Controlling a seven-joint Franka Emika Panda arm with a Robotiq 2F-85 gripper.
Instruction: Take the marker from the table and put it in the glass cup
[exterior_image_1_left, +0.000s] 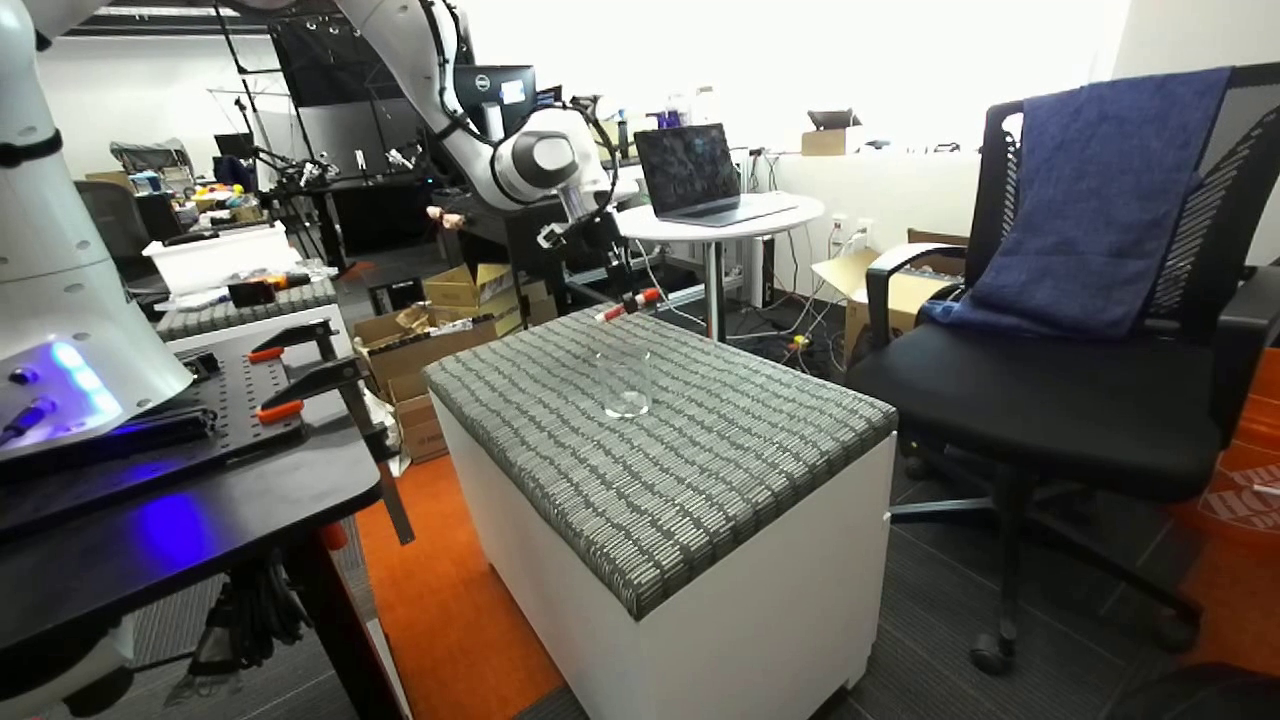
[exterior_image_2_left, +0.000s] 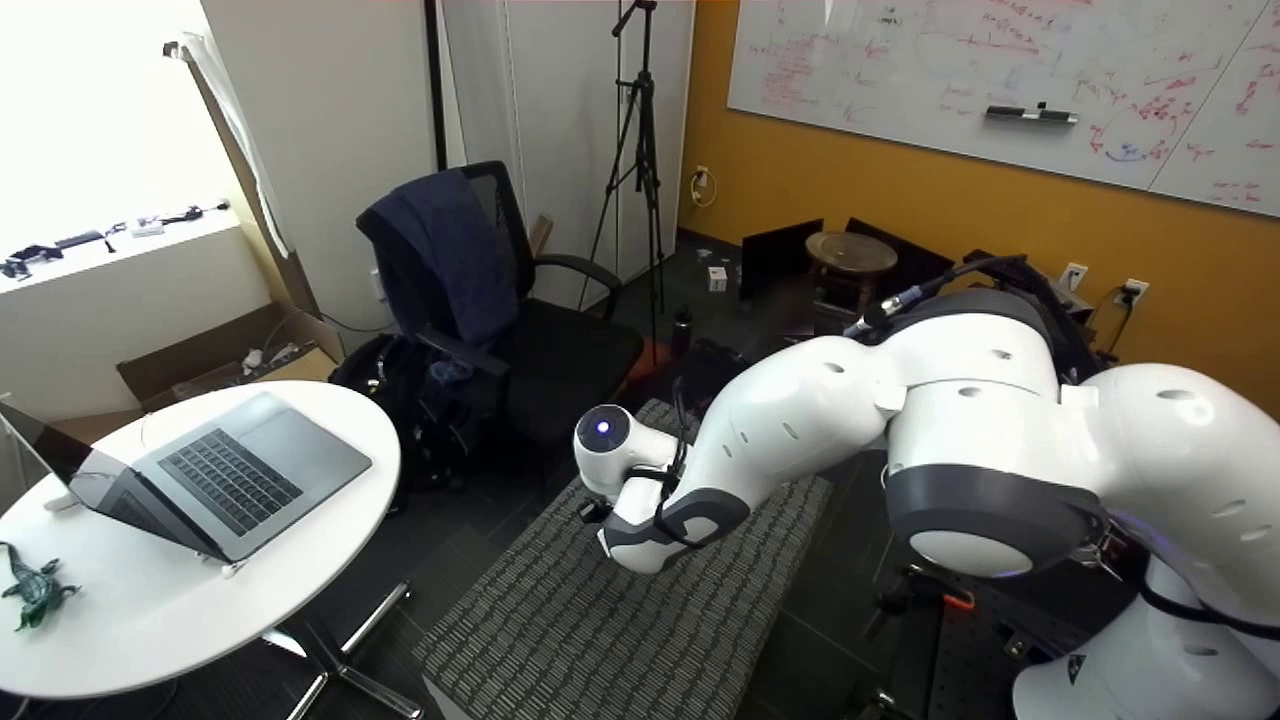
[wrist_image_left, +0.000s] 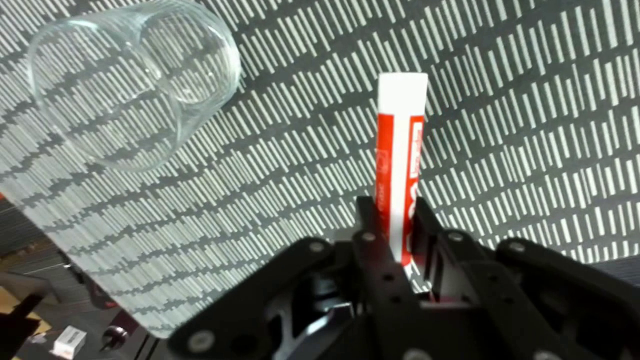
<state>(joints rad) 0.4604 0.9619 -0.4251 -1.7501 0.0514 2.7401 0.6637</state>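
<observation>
Biggest worry imo is the angle: the marker (wrist_image_left: 399, 155) sits closer to level than upright, so letting go like that over the glass cup (wrist_image_left: 150, 72) could leave it lying across the rim or tip the whole thing. Clipping the rim might also swivel it, since it's so thin. The fingers (wrist_image_left: 366, 216) are clamped on it, only its width apart. In the wrist view the cup's ahead and left of them, upright on the tabletop (wrist_image_left: 300, 160).
</observation>
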